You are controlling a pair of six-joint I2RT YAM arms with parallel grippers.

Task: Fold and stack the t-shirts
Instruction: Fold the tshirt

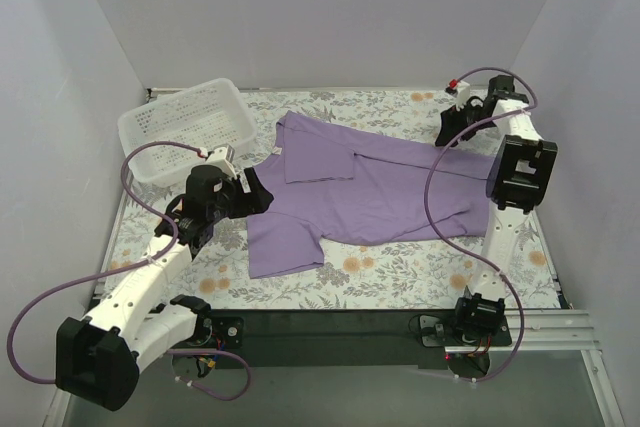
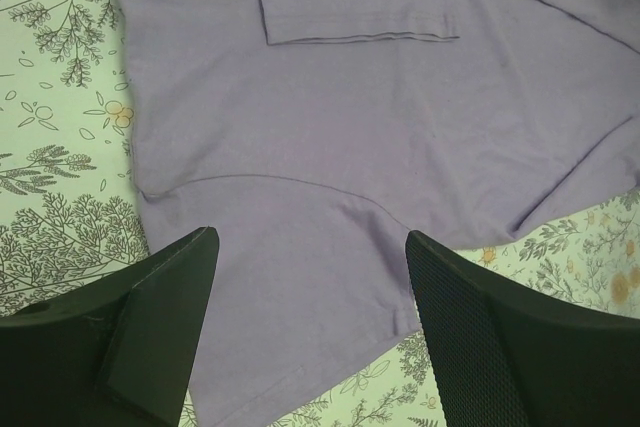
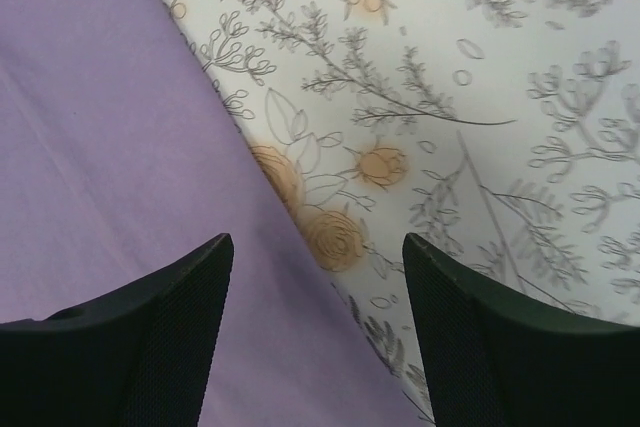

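T-shirt [image 1: 390, 197], purple, lies spread on the middle of the floral bench [image 1: 400, 277]. It is mostly flat, with one rectangular flap folded over onto its body near the left end.

At the far left corner we see a white plastic basket [image 1: 240, 105], standing apart from the shirt.

Just in front of the basket, the left end effector [image 1: 262, 194] sits at the shirt's left edge. In the left wrist view its two black fingers [image 2: 160, 317] stand wide apart. Purple cloth [image 2: 330, 147] fills the gap [image 2: 310, 247] between them, and the patterned bench [image 2: 60, 147] shows to the side. Nothing is gripped. The fingertips hang well above the cloth.

Across the shirt, at the far right, the right end effector [image 1: 447, 132] is over the shirt's far right edge. Its wrist view shows the fingers [image 3: 140, 337] parted widely around the gap [image 3: 315, 242], with nothing between them. The shirt's edge [image 3: 100, 147] runs diagonally under that gap, so one finger is over purple fabric and the other over bare floral bench [image 3: 480, 97]. We cannot tell whether it touches the cloth.
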